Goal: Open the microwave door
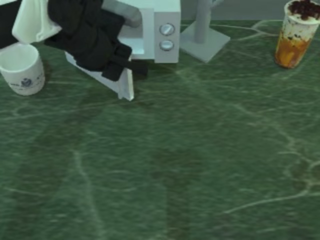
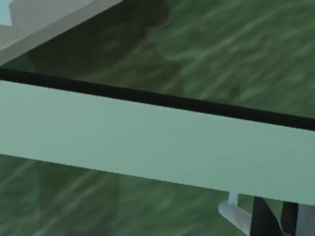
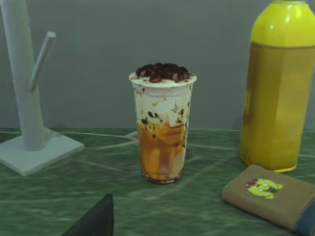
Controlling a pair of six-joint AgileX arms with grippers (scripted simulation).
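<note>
Microwave [image 1: 162,30]: stands at the far edge of the green marbled worktop [image 1: 200,160], left of centre, two round knobs on its front panel.
Microwave door [image 1: 112,80]: swung well out from the box, its free edge angled toward the near right.
Left hand [image 1: 120,62]: black, at the door's upper edge, close to the open cavity; whether its fingers grip the door cannot be told.
Left wrist view: fills with the door's pale edge [image 2: 157,142] over the worktop.
Right hand: out of sight above; only a dark corner shows in its wrist view.
Surroundings: white mug [image 1: 22,67] far left, mug stand [image 1: 202,30] beside the microwave, layered drink cup [image 1: 295,32] far right, yellow bottle [image 3: 280,88] and brown pad [image 3: 268,194] near it.
</note>
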